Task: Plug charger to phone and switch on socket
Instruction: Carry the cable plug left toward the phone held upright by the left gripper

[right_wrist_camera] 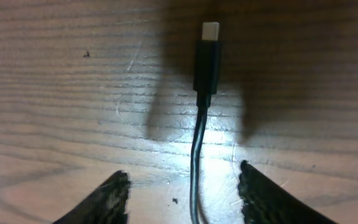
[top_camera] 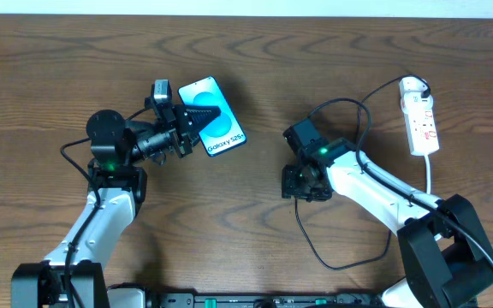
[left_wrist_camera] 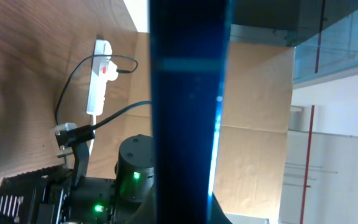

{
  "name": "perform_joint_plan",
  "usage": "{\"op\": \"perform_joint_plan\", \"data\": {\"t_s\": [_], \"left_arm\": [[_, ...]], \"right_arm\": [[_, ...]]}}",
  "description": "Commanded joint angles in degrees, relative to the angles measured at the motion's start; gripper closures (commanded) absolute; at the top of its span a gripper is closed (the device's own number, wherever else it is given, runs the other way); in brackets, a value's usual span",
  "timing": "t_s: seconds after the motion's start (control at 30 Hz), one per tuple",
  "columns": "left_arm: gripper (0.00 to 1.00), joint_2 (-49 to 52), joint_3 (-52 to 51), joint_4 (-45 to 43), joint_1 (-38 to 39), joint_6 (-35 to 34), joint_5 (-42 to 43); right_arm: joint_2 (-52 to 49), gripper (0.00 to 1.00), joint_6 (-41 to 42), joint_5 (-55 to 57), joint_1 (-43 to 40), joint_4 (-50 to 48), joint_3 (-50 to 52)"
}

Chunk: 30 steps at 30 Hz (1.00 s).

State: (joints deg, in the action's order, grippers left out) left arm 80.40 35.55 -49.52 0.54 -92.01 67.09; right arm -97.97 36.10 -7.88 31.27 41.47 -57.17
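The phone [top_camera: 222, 135], its cyan-and-white screen facing up, is at the left centre of the table with my left gripper [top_camera: 200, 118] shut on its left long edge. In the left wrist view the phone [left_wrist_camera: 188, 106] is a dark, edge-on bar. The charger [top_camera: 349, 103] runs as a thin black cable from the socket [top_camera: 420, 115] round to my right gripper [top_camera: 305, 186]. That gripper hangs open over the table, and the cable's small plug tip [right_wrist_camera: 207, 55] lies on the wood ahead of it. The cable passes between the fingers [right_wrist_camera: 113, 196] untouched.
The socket's white cord [top_camera: 430, 175] runs down the right side beside my right arm. A loop of black cable [top_camera: 332, 257] lies near the front edge. The socket [left_wrist_camera: 98, 74] and my right arm [left_wrist_camera: 132, 171] show in the left wrist view.
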Motion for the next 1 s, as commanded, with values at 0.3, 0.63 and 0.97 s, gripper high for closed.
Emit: {"op": "perform_joint_plan", "data": {"t_s": [0.3,0.63,0.97], "left_arm": [[0.93,-0.35,1.38,-0.74,-0.20,-3.06,1.86],[0.93,-0.35,1.38,-0.72,-0.20,-3.08,3.02],[0.93,-0.35,1.38,-0.72,-0.20,-3.08,3.45]], "right_arm": [[0.13,0.43,11.85,0.44,0.68,-0.72,0.20],[0.13,0.47,7.72,-1.20,-1.88,0.35,0.37],[0.13,0.59,9.38,5.42,1.84,-2.99,4.15]]}}
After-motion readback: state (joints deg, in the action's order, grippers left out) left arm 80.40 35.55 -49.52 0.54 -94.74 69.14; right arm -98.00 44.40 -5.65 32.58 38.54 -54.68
